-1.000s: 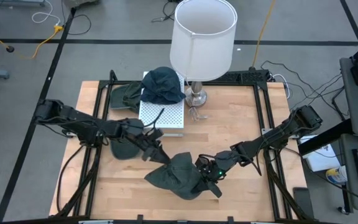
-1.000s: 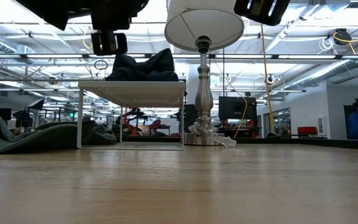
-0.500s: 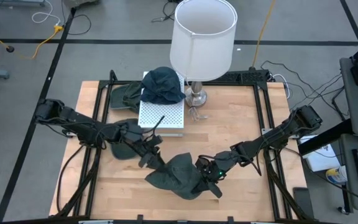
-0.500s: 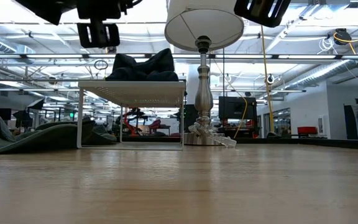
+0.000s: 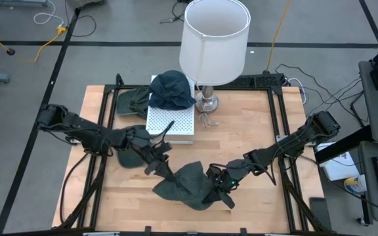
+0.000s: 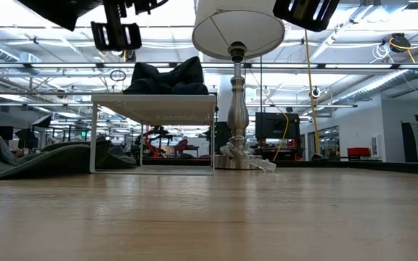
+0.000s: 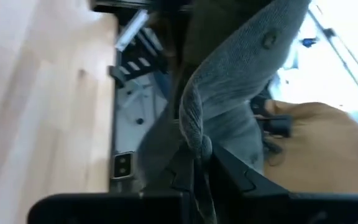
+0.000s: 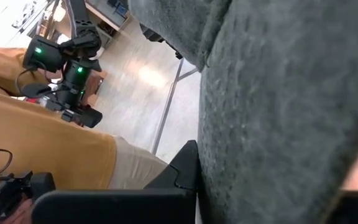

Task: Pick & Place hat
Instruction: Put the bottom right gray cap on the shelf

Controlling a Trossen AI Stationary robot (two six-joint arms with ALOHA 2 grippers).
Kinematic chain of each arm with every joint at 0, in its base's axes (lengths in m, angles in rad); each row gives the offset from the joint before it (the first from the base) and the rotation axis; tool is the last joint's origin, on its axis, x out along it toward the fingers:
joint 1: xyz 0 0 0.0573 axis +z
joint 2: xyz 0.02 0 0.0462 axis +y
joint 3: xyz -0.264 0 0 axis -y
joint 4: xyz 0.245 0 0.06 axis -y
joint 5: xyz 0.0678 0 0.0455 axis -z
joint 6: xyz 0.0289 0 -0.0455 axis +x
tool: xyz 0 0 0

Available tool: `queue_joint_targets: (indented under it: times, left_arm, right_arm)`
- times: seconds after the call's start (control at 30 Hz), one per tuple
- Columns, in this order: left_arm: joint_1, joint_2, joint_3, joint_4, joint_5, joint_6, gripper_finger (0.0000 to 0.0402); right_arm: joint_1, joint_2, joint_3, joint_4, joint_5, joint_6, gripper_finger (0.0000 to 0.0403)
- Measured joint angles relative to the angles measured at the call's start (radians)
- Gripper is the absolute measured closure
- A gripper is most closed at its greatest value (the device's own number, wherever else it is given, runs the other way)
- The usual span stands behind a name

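A dark green hat [image 5: 189, 187] hangs above the near middle of the wooden table [image 5: 241, 137], stretched between my two grippers. My left gripper [image 5: 163, 172] is shut on the hat's left edge. My right gripper [image 5: 216, 188] is shut on its right side. In the left wrist view the hat [image 7: 241, 68] stretches away from the fingers. In the right wrist view its cloth [image 8: 278, 93] fills most of the picture. The low view shows only parts of both my grippers high above the bare tabletop; the held hat is out of that view. My left gripper pinches a rolled edge of the hat [image 7: 196, 140] between its two fingers, which come nearly level from the table's left. The hat is lifted clear of the table. My right gripper holds the hat's right side, coming nearly level from the table's right. The cloth [image 8: 241, 162] lies against one finger [image 8: 185, 167] and hides the place of contact.
A lamp [image 5: 213, 42] stands at the far middle beside a white shelf [image 5: 170, 118] with a dark blue hat [image 5: 171, 90] on it. One green hat [image 5: 131, 99] lies at the far left, another [image 5: 126, 157] under my left arm. A person in tan [image 8: 42, 155] stands beyond the table.
My left gripper has turned a little at the hat's left edge, and its fingers have come together on that edge. The hat stays lifted in my right gripper's hold.
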Motion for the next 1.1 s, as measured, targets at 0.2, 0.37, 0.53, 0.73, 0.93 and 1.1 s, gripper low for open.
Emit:
queue_joint_targets:
  times: [0.2, 0.37, 0.53, 0.73, 0.93, 1.1]
  left_arm:
    - [0.034, -0.003, 0.000, 0.137, 0.085, -0.067, 0.0362]
    - [0.055, -0.005, 0.000, 0.167, 0.162, -0.117, 0.0379]
    - [0.075, -0.005, 0.000, 0.177, 0.251, -0.157, 0.0379]
    - [0.125, -0.022, 0.000, 0.194, 0.378, -0.247, 0.0379]
    - [0.188, -0.090, 0.037, 0.097, 0.444, -0.206, 0.0379]
    - [0.231, -0.131, 0.183, -0.371, 0.482, 0.065, 0.0379]
  right_arm:
    - [-0.001, 0.000, 0.000, -0.006, 0.001, -0.006, 0.0365]
    - [-0.002, 0.000, 0.000, -0.013, 0.046, 0.013, 0.0319]
    - [-0.002, 0.000, 0.000, -0.044, 0.047, 0.096, 0.0253]
    - [0.042, 0.000, 0.000, -0.140, 0.028, 0.172, 0.0201]
    - [0.080, 0.000, 0.000, -0.247, 0.115, 0.189, 0.0189]
    - [0.085, 0.000, 0.000, -0.245, 0.215, 0.184, 0.0188]
